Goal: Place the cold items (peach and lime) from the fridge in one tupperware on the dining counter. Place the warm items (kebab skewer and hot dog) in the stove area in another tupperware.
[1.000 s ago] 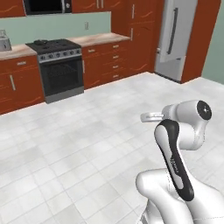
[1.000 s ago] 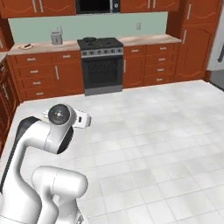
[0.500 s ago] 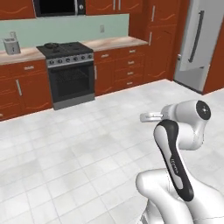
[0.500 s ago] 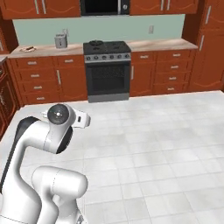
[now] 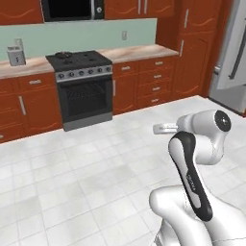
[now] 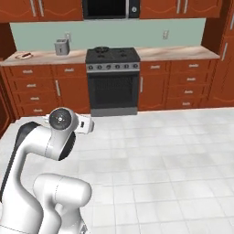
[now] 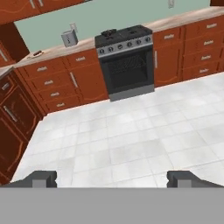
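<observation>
Nearest, the hand point(image 7: 111, 179): spread as wide as it goes, holding nothing, only bare floor point(image 7: 131, 144) between the two dark fingertips point(image 7: 43, 178). Carried high and folded back over the base, probably to keep clear while driving; pointed forward and down at the stove point(image 7: 124, 37), which suggests the warm items as the step in hand. No reaching possible yet by the look of it, with a wide stretch of white tile between.

Across the tile, the stove area: dark stove set between red-brown cabinets point(image 6: 171, 84), oven door shut, every drawer and cabinet door shut, so nothing to say of what is inside. On the stove top, at its back left corner, a small dark pan point(image 6: 101, 48); contents too small to tell. On the light worktop point(image 6: 178, 54) left of the stove, a grey toaster point(image 6: 61, 46) against the back edge. Near the worktop's left end, a small flat thing point(image 6: 23, 55), perhaps a plate with food on it, too small to name.

Above the stove, a dark microwave point(image 6: 109, 8). Far right in the left base view, the grey fridge point(image 5: 235, 57), doors shut.
</observation>
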### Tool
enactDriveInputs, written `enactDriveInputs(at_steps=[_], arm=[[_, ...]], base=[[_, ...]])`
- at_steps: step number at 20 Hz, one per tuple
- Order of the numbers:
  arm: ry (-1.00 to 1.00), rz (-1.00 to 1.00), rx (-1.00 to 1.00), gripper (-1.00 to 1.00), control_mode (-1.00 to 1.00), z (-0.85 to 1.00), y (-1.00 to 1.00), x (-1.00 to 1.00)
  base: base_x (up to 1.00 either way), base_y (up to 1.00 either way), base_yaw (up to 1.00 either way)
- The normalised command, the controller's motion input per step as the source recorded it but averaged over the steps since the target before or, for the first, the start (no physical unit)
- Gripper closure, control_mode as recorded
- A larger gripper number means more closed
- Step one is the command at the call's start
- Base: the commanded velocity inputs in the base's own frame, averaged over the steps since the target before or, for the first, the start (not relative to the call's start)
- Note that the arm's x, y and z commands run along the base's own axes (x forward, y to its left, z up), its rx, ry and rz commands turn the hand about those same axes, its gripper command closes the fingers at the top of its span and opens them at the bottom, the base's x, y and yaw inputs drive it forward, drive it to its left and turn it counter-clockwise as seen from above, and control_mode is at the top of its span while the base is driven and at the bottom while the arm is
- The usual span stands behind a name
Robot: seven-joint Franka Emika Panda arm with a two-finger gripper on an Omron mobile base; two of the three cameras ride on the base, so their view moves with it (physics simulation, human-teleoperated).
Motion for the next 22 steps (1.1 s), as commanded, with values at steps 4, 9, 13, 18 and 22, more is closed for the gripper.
enactDriveInputs(at_steps=[4, 9, 13, 18, 22], arm=[[0.0, 0.0, 0.0, -1.0, 1.0, 0.0, 0.0, 0.0], [0.0, 0.0, 0.0, -1.0, 1.0, 0.0, 0.0, 0.0], [0.0, 0.0, 0.0, -1.0, 1.0, 0.0, 0.0, 0.0], [0.0, 0.0, 0.0, -1.0, 1.0, 0.0, 0.0, 0.0], [0.0, 0.0, 0.0, -1.0, 1.0, 0.0, 0.0, 0.0]], base=[[1.0, -0.24, 0.17], [1.0, -0.18, 0.15], [1.0, -0.14, 0.15], [1.0, -0.15, 0.16], [1.0, -0.25, 0.16]])
